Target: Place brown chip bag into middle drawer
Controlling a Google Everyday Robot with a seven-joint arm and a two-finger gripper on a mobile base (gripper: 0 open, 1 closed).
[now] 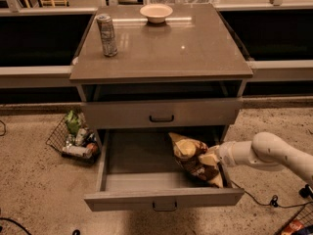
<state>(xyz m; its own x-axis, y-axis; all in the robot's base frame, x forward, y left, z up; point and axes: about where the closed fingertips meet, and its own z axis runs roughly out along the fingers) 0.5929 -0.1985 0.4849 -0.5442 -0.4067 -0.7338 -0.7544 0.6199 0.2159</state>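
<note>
The middle drawer (146, 180) is pulled out below the cabinet, showing its flat grey tray and a small black handle on its front. The brown chip bag (193, 158) has a dark brown middle and tan edges; it sits tilted inside the drawer at its right side, its lower end down near the tray. My gripper (209, 159) comes in from the right on a white arm and is shut on the bag's right edge, low inside the drawer opening.
A silver can (106, 35) and a pale bowl (156, 12) stand on the cabinet top. A closed drawer front (161, 112) is above the open one. A wire basket of items (73, 137) sits on the floor to the left. A cable lies on the floor to the right.
</note>
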